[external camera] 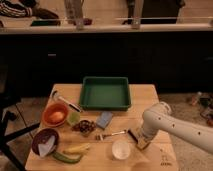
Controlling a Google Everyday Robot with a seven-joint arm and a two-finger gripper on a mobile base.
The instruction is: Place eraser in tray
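Gripper (138, 140) sits low at the front right of the worktop (150, 100), right at the eraser (134, 136). I cannot tell whether it is grasping the eraser. The eraser's long axis is unclear. The tray (105, 106) lies up-view and leftward, well apart, so the carry would go diagonally.

Item: my arm (175, 127). The shell was smooth, glossy off-white plastic in thick rounded tube sections. Elbow joint: a bulbous white dome with a few small dark dots along its side, screws or holes, I could not tell which. Forearm section: white, narrowing toward the wrist. Item: my gripper (136, 137). A tan-and-dark end piece, slimmer than the arm, it sat low over the near right part of the table (145, 97).
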